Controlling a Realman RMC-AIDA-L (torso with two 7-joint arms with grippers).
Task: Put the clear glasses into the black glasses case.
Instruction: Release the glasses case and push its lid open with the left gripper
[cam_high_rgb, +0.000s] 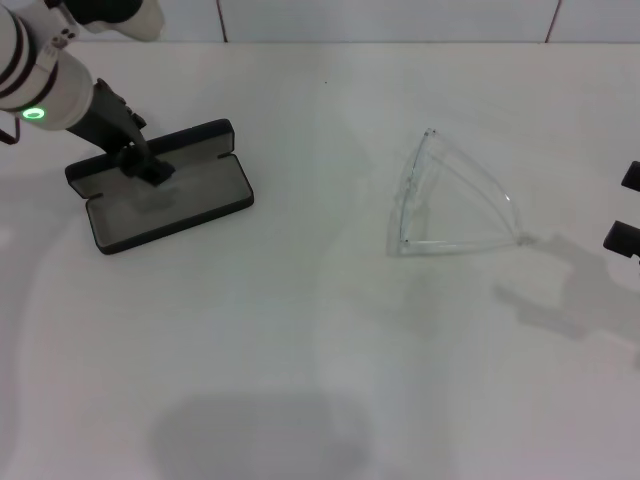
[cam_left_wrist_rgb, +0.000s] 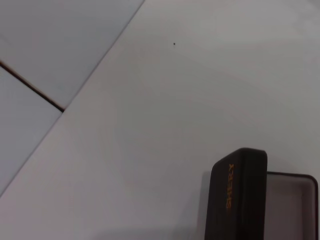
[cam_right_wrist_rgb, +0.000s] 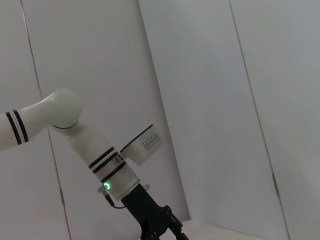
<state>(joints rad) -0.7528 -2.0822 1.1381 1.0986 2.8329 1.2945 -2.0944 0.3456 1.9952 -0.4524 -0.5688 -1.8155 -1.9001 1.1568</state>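
The white table (cam_high_rgb: 300, 330) carries the task's two things well apart. Toward the robot's left lies the black case (cam_high_rgb: 165, 195), hinged open, its lid standing up along the far edge and its grey-lined tray facing the robot; the tray looks bare, nothing in it as far as the head view shows. In the left wrist view the case (cam_left_wrist_rgb: 240, 200) shows its lid edge with orange lettering and a corner of the pale lining. The left gripper (cam_high_rgb: 150, 168) reaches down to the case's rear, at the hinge line between lid and tray, seemingly steadying or holding the lid open; whether its jaws are wide or closed on anything cannot be told. Toward the right lie the glasses (cam_high_rgb: 450, 200), flat on the table, arms unfolded and meeting the curved lens in a wedge. The right gripper (cam_high_rgb: 628, 210) only pokes in at the right edge of the head view, near the glasses but clear of them, with its two fingertips set apart, holding nothing. The step in hand looks like opening the case; the glasses are not yet picked up. Next the right gripper likely must close on a thin clear arm or the lens edge, lift, and carry the glasses across to the tray.
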